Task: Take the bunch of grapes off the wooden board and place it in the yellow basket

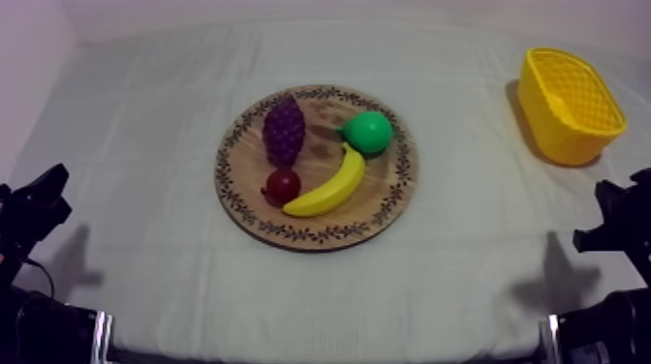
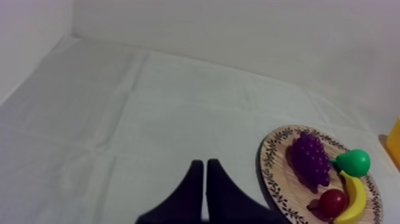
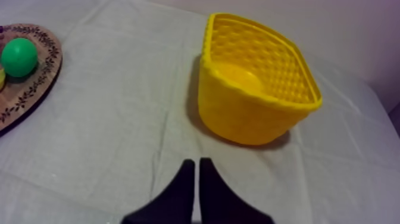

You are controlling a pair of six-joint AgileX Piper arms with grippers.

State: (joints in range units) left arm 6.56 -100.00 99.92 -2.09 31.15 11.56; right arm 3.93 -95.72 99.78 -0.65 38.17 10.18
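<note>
Grapes (image 1: 284, 129), one dark purple plastic bunch, lie flat on the left part of the round wooden board with patterned rim (image 1: 308, 233), which sits mid-counter (image 1: 145, 136) on the grey-white cloth. The near end of the bunch is just beside the small red fruit (image 1: 283, 185); touching or not, hard to tell from above. The curved yellow toy banana (image 1: 331, 187) and green toy pear (image 1: 369, 132) lie to the right of the bunch, so its left flank is bare board, and a grasp from there looks unobstructed. The yellow lattice plastic basket (image 1: 557, 136) stands upright at the right side, mouth up, fit to receive a drop; likely the right arm's job. The left pincer (image 2: 205, 162) and right pincer (image 3: 197, 160) sit low at their own sides, fingers together on nothing. Count: four fruit, one of each; one board; one basket; two pincers.
</note>
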